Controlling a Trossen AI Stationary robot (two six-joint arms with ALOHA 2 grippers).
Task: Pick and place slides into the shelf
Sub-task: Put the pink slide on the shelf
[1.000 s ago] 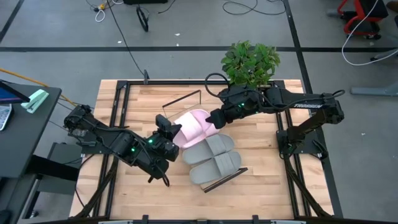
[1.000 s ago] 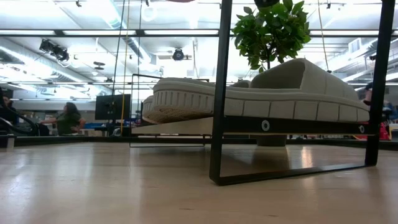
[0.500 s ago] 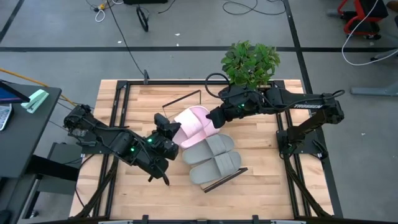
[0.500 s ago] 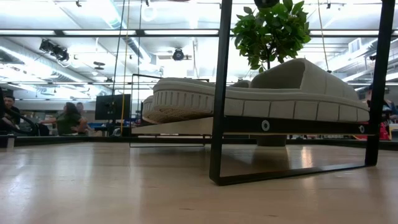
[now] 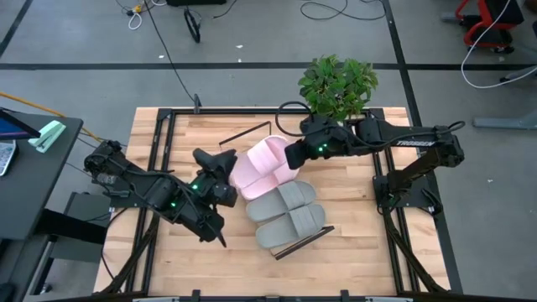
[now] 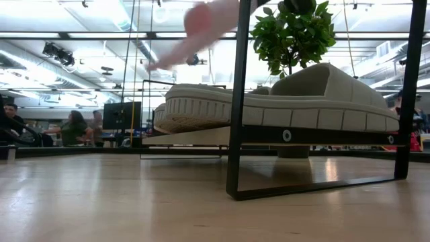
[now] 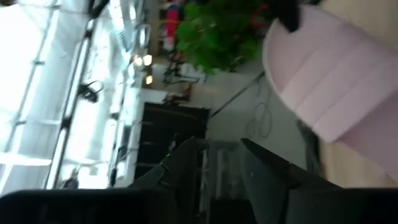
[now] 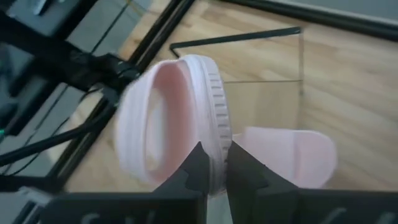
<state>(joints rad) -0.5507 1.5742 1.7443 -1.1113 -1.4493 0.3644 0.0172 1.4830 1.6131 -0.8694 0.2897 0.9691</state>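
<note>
Right gripper [image 8: 212,163] clamped on rim of a pink slide [image 8: 168,118], lifted above the shelf [image 5: 289,220] near the worktop's far edge. Second pink slide [image 8: 292,155] and two grey slides [image 5: 287,215] resting on shelf. Left gripper [image 5: 216,161] parted, empty, beside shelf's left end.

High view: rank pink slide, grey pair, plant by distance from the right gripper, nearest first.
From the right gripper:
1. Pink slide, at its fingers, held by its rim.
2. Grey slides, on the shelf, toward the table's front.
3. Plant, at the back edge; close to 2, barely farther.
</note>
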